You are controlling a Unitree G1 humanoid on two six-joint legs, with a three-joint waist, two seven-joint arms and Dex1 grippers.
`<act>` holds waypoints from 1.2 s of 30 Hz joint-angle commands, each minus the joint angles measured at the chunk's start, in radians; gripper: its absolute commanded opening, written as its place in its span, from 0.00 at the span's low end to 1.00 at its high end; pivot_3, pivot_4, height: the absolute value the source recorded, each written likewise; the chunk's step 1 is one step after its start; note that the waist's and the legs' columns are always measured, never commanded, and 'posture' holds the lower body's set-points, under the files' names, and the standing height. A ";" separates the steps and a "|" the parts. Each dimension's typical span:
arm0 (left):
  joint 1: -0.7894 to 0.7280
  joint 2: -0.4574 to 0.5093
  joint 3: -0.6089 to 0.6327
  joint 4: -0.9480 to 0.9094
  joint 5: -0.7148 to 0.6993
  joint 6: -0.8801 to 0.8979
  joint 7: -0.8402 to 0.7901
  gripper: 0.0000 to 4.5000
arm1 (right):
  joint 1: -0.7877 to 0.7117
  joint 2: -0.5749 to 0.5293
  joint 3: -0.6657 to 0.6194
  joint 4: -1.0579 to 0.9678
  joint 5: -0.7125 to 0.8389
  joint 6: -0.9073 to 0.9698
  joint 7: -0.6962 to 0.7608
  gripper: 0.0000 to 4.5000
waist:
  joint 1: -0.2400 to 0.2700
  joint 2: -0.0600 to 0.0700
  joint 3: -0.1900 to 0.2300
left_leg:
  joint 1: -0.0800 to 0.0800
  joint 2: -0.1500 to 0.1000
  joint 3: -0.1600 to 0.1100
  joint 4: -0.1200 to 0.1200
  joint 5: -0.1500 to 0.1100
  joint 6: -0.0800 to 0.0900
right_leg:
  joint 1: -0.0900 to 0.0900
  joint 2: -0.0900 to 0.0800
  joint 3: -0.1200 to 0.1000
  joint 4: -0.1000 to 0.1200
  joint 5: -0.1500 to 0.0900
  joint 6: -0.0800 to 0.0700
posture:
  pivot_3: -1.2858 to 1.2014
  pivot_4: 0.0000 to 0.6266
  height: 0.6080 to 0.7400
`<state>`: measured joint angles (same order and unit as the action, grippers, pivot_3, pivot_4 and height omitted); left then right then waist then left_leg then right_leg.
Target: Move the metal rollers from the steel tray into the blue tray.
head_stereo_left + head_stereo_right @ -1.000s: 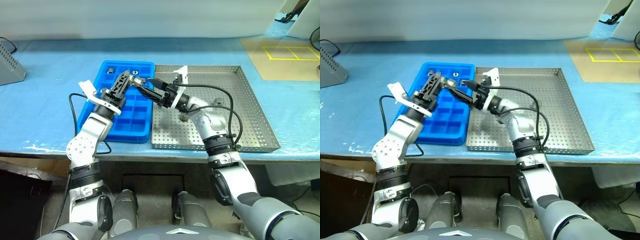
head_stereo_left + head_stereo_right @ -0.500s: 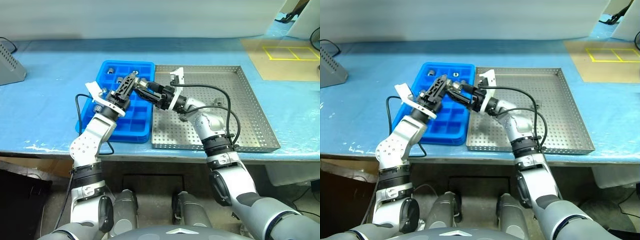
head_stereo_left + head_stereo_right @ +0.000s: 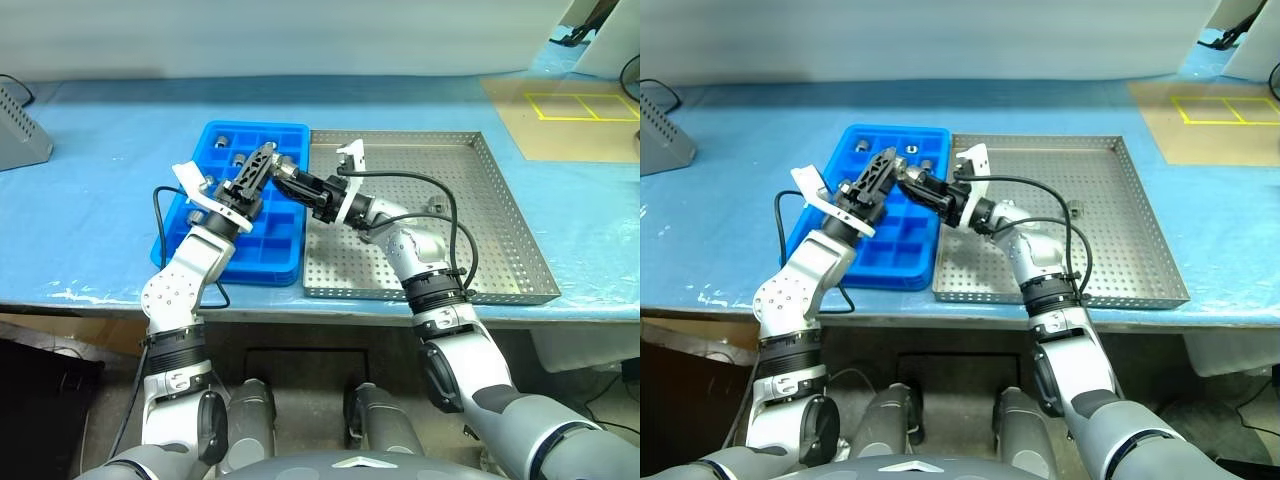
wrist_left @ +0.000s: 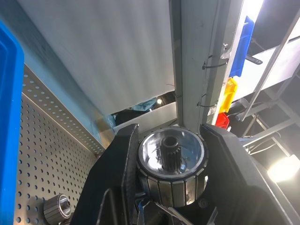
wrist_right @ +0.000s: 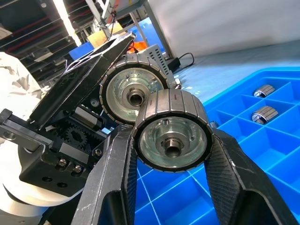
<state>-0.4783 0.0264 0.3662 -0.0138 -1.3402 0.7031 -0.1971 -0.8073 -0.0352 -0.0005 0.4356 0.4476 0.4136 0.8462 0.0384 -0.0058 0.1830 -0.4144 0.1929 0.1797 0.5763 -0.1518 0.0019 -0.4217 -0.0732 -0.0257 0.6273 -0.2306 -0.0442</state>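
Observation:
Over the blue tray (image 3: 222, 252), my left gripper (image 3: 268, 157) and right gripper (image 3: 284, 173) meet tip to tip. In the left wrist view a metal roller (image 4: 172, 164) sits clamped between the left fingers. My right gripper (image 5: 171, 154) is shut on a second roller (image 5: 171, 136), which lies against the left one (image 5: 133, 96). Two more rollers (image 5: 266, 90) rest in the blue tray's far compartments. The steel tray (image 3: 480, 235) lies to the right, and a roller (image 4: 58, 205) sits on its perforated floor.
A grey device (image 3: 20, 125) stands at the far left on the blue table cover. A tan mat with yellow lines (image 3: 575, 115) lies at the back right. Black cables loop off both wrists, and the table's front edge runs just below the trays.
My right gripper has reached left to the left gripper's tips and shut its open fingers on a roller. The left gripper still holds its roller.

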 commanded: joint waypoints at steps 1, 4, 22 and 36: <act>0.000 0.004 0.010 -0.018 0.023 -0.042 -0.007 0.38 | -0.025 0.008 -0.051 -0.027 0.030 -0.048 -0.018 0.36 | 0.000 0.000 0.000 | 0.000 0.000 0.000 0.000 0.000 0.000 | 0.000 0.000 0.000 0.000 0.000 0.000 | 0.46 0.24 1.00; -0.003 0.006 0.040 0.001 0.060 -0.113 0.005 0.38 | -0.024 0.011 -0.065 -0.024 0.036 -0.062 -0.033 0.36 | -0.001 0.000 0.000 | 0.000 0.000 0.000 0.000 0.000 0.000 | 0.000 0.000 0.000 0.000 0.000 0.000 | 0.46 0.24 1.00; -0.015 0.177 -0.121 0.120 0.706 -0.430 -0.021 0.38 | -0.080 0.036 -0.059 0.124 -0.068 -0.189 -0.105 0.36 | 0.005 0.000 0.000 | 0.001 0.000 -0.001 0.000 0.000 0.000 | 0.001 -0.001 0.000 0.000 0.001 0.001 | 0.48 0.24 1.00; -0.114 0.198 -0.184 0.405 1.057 -0.563 0.131 0.38 | -0.044 0.026 -0.066 0.078 -0.056 -0.178 -0.099 0.36 | 0.000 0.000 0.000 | 0.001 0.000 -0.001 0.000 0.001 0.000 | 0.001 0.000 0.000 0.002 0.001 0.001 | 0.46 0.24 1.00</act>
<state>-0.5617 0.2131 0.1704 0.3911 -0.3097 0.1722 -0.0779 -0.8452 -0.0102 -0.0571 0.5742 0.3732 0.2484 0.7415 0.0380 -0.0060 0.1829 -0.4131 0.1928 0.1784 0.5766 -0.1510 0.0019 -0.4206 -0.0735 -0.0260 0.6289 -0.2301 -0.0433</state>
